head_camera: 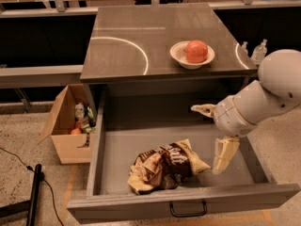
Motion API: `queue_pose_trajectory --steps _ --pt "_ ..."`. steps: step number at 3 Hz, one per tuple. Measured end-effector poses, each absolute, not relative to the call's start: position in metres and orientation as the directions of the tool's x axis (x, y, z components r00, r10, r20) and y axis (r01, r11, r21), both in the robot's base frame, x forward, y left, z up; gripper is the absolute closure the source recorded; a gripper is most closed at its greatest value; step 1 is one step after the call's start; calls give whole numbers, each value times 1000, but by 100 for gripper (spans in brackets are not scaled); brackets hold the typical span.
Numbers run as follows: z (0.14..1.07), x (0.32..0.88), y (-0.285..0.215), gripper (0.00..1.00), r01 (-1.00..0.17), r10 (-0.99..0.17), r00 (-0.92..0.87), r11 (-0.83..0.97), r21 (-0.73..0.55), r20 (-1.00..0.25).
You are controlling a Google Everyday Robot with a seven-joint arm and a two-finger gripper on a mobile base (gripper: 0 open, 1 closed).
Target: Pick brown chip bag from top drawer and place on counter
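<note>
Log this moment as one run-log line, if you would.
phase: reach | tool: open, in top drawer, right of brown chip bag | bag: on drawer floor, ungripped | counter: holds white bowl
</note>
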State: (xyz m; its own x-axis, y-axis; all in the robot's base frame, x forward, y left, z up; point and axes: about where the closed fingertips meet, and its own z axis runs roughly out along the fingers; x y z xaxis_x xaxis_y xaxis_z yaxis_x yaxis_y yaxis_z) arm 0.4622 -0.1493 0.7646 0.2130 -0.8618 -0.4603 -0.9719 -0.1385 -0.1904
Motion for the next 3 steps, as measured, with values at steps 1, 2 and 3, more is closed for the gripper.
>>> queue_pose_trajectory --steps 1,2,3 --pt "753 477 -142 0 -968 -860 228 -151 -200 -456" --pt "740 494 -131 0 -961 -840 261 -180 -211 -475" --pt "729 502 -123 0 -967 -831 251 -187 -175 -496"
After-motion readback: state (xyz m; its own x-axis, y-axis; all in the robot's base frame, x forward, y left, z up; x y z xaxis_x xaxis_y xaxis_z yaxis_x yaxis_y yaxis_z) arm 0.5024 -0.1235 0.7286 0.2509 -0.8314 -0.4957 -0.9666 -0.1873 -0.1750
